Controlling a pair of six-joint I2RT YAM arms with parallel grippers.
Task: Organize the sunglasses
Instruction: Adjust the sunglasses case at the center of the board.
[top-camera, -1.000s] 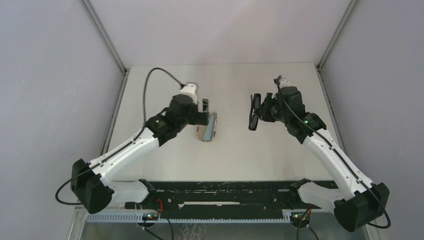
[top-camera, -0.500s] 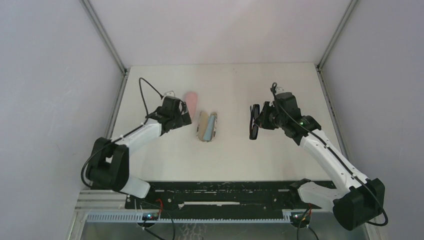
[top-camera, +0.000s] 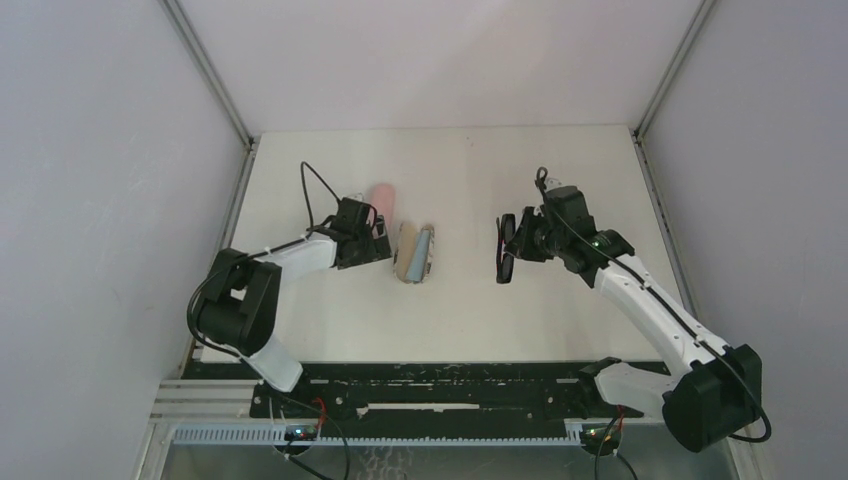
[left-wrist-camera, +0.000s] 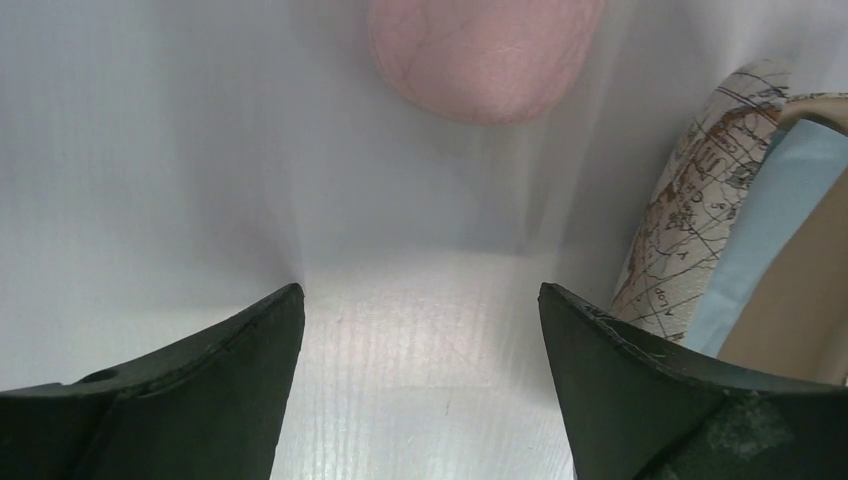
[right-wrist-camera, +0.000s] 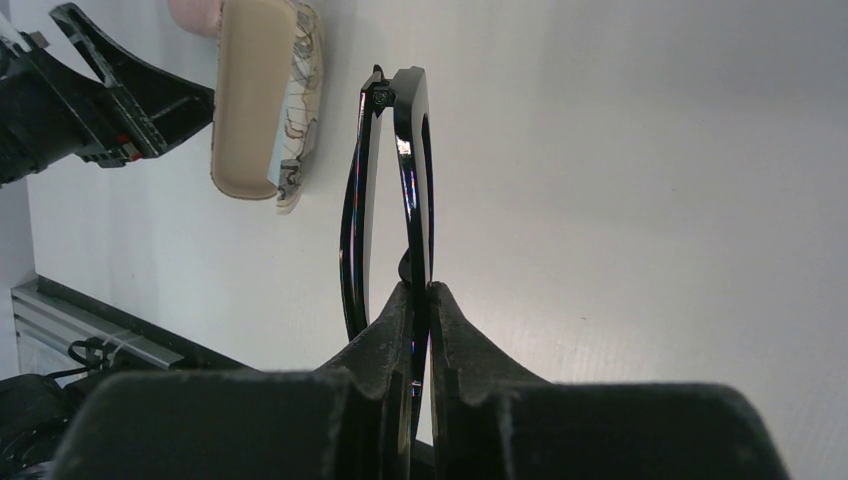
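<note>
The right gripper is clenched on the sunglasses. In the right wrist view its two black fingers press almost together, with only a thin black part of the frame pinched between the tips. The rest of the sunglasses stands out ahead of the fingertips, seen edge-on, the dark rims glinting. From above, the sunglasses hang at the front of this gripper over the right half of the white table, right of centre. They are well apart from the cases on the left. Whether they touch the table surface cannot be told.

The left gripper is spread wide and holds nothing. In the left wrist view its two dark fingers sit far apart at the bottom corners, with only bare table between them. They touch neither case.

Just ahead of the left gripper lies a pink case, closed, with its rounded end towards the camera. To the right of the gripper sits a case with a map-like pattern. It lies open, showing a beige lining, and a light-blue cloth lies inside it. From above, the open case lies between the two grippers, nearer the left one, and the pink case is just beside it on its left.
</note>
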